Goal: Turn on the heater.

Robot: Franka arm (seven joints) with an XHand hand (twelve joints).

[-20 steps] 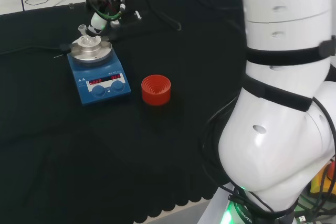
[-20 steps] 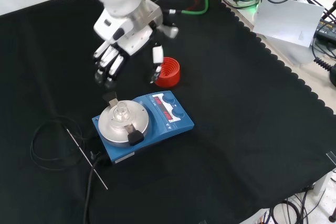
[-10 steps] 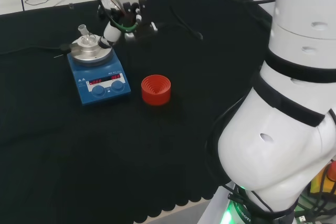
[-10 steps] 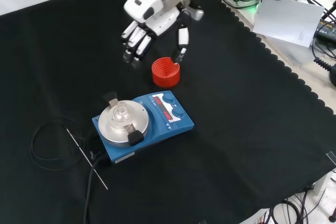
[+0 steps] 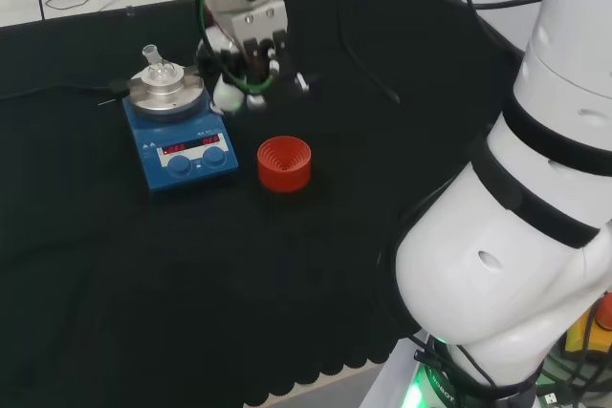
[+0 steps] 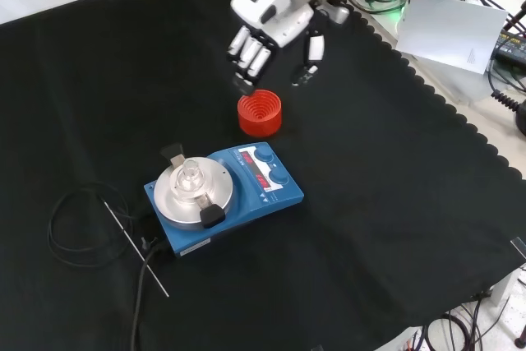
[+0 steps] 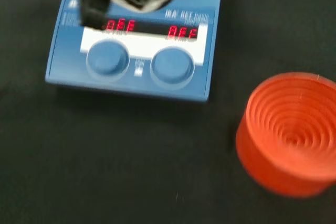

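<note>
The hand (image 6: 275,26) is hanging in the air with fingers (image 6: 249,59) relaxed and pointing down, thumb apart, grasping nothing. In the front view it is hovering just above and behind the red stand (image 6: 260,113), not touching it. In the head view the hand (image 5: 244,59) is sitting above the cloth (image 5: 115,265), between the heater's plate and the stand (image 5: 284,162).

The heater (image 6: 226,191) is sitting on the black cloth (image 6: 394,203) in the middle of the front view, blue body with a round metal plate (image 6: 192,193) at its left end. A small clear glass flask (image 6: 190,177) is standing on the plate. Two blue knobs (image 7: 137,62) are facing the hand, with red displays glowing above them. In the head view the heater (image 5: 180,140) is lying left of the stand, close but apart. A black cable (image 6: 78,228) is looping on the cloth left of the heater in the front view.

The arm's white links (image 5: 516,198) are standing at the right of the head view.
</note>
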